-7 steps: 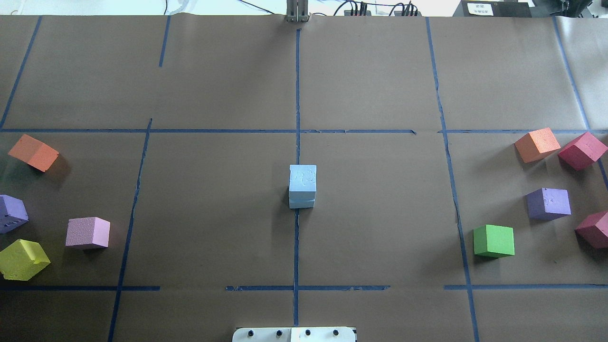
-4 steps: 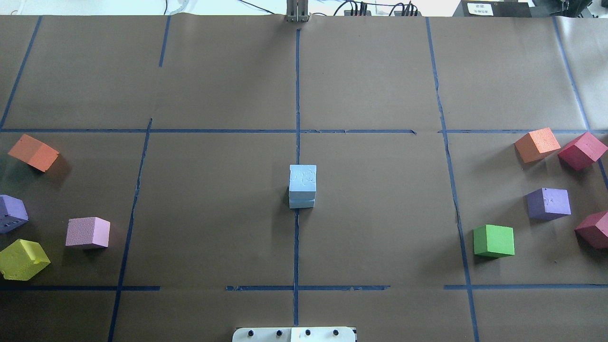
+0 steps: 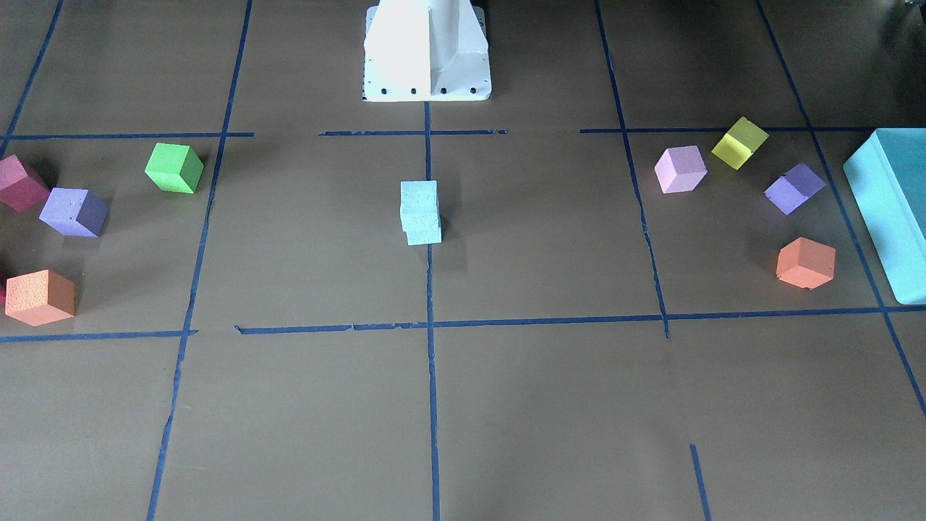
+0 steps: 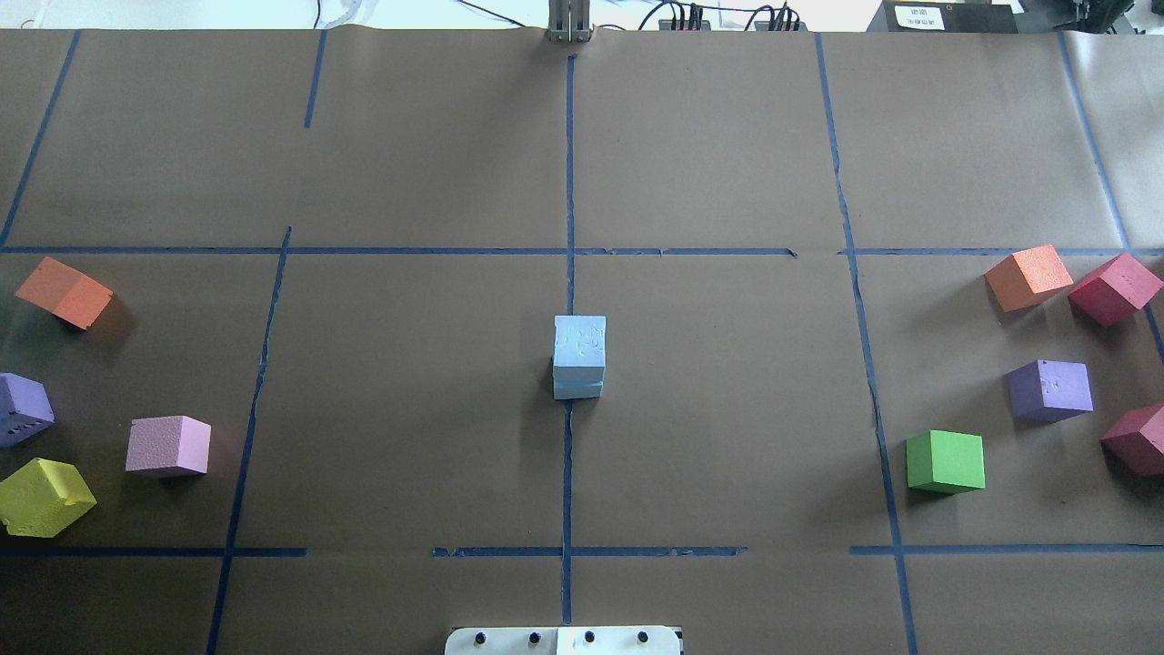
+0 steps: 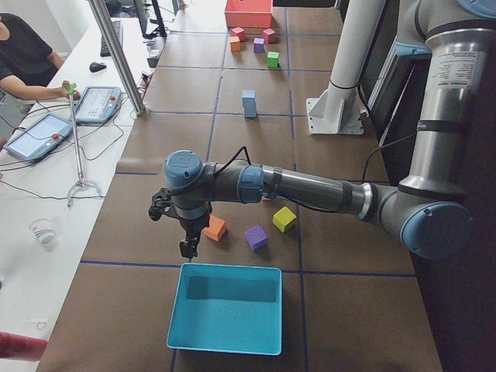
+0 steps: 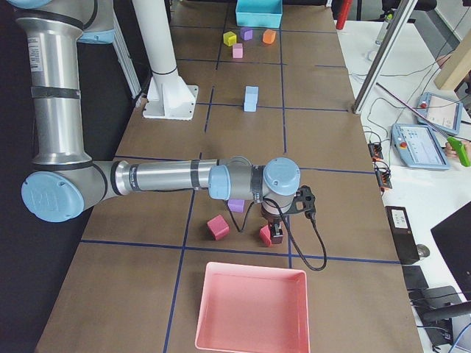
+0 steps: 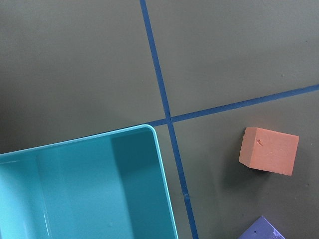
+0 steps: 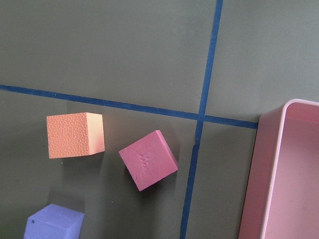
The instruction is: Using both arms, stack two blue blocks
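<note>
Two pale blue blocks stand stacked at the table's middle, the upper one (image 4: 579, 341) on the lower one (image 4: 577, 389). The stack also shows in the front view (image 3: 419, 197) and in the left view (image 5: 249, 102). No arm is near it. My left gripper (image 5: 187, 248) hangs at the table's left end, by the teal box's (image 5: 229, 308) far edge and an orange cube (image 5: 215, 228). My right gripper (image 6: 277, 235) hangs at the right end over a dark red cube (image 6: 265, 236), near the pink tray (image 6: 250, 309). I cannot tell whether either is open or shut.
On the left lie orange (image 4: 64, 291), purple (image 4: 20, 408), pink (image 4: 168, 446) and yellow (image 4: 44, 497) cubes. On the right lie orange (image 4: 1028, 277), two dark red (image 4: 1114, 288), purple (image 4: 1050, 389) and green (image 4: 946, 461) cubes. The white pedestal (image 3: 427, 51) stands at the robot's side.
</note>
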Action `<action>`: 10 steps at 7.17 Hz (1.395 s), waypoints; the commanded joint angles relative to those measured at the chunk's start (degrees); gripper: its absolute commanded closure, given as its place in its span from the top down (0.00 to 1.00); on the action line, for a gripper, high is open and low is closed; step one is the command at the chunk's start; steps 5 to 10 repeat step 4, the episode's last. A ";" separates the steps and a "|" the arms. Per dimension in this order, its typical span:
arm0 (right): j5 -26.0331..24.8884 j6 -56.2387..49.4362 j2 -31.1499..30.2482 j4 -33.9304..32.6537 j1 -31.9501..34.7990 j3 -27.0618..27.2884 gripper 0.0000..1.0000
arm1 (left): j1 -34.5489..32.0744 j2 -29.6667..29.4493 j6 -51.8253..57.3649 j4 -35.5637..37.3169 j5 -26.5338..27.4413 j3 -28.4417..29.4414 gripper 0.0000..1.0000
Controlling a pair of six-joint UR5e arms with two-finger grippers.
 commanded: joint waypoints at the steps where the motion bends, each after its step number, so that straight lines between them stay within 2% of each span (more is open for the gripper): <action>1: 0.15 0.10 -0.26 0.02 0.00 0.38 1.00 | 0.02 -0.12 -0.04 -0.02 0.32 -0.21 1.00; 10: -0.11 0.10 0.00 0.20 -0.09 0.39 1.00 | 0.02 0.32 0.04 -0.02 0.24 -0.30 1.00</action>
